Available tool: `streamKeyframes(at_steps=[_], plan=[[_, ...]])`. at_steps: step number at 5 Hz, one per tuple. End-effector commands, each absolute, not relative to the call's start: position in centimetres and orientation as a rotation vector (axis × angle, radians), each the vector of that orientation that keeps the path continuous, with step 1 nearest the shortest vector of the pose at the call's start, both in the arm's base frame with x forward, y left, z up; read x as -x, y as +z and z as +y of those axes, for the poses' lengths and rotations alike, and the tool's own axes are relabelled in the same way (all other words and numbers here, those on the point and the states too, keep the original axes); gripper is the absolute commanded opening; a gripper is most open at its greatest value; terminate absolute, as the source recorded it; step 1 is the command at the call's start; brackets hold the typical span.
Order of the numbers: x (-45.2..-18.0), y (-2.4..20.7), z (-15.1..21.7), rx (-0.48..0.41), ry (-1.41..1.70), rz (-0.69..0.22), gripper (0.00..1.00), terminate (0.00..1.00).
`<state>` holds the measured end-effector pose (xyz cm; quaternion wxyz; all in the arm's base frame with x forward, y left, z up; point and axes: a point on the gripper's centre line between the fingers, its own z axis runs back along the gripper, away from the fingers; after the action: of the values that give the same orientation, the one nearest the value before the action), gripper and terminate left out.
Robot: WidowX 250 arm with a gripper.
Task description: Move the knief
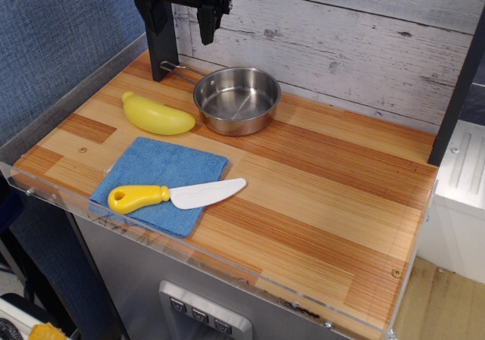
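Nearest the front edge: a wooden counter (pixel 326 204) with a clear plastic rim. On its front left, a blue cloth (pixel 151 170), lying flat and slightly askew. Across the cloth's near part, the knief (pixel 176 196): yellow handle to the left and resting on the cloth, white blade pointing right, tip reaching past the cloth's right edge onto bare wood. Flat on its side, untouched by anything.

Behind the cloth, near but apart from it, a yellow banana toy (pixel 157 115) lying on the wood, curved, stem end toward the back left. Just right of the banana, a round steel pan (pixel 237 99), upright, nothing visible inside (only reflections on the bottom). Thin wire handle sticking out toward the back left, passing close by a black post.

Farthest back, top left: the gripper (pixel 182 14), black, hanging above the counter's rear corner in front of a whitewashed plank wall (pixel 356 37). Fingers (pixel 206 18) spread apart with a clear gap between them, holding nothing, touching nothing. Well apart from the knief, which sits at the opposite, near side of the counter. Blue textured panel along the left side.
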<state>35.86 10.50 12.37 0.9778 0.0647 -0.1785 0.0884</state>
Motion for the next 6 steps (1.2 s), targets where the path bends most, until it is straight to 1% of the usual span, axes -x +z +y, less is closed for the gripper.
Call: streamKeyframes(at_steps=[1, 2, 3, 4, 5, 6], plan=[[-35.9, 12.4, 10.5, -0.13, 0.178, -0.36, 1.0, 0.0], [-34.9, 12.1, 10.8, -0.089, 0.102, -0.354, 1.0, 0.0], [-33.8, 11.7, 10.6, -0.104, 0.06, -0.357, 1.0, 0.0], [-32.3, 10.9, 10.1, -0.097, -0.126, -0.361, 1.0, 0.0], [-30.3, 10.1, 10.7, -0.066, -0.296, -0.347, 1.0, 0.0], [-28.3, 9.0, 10.6, -0.025, -0.439, -0.351, 1.0, 0.0]])
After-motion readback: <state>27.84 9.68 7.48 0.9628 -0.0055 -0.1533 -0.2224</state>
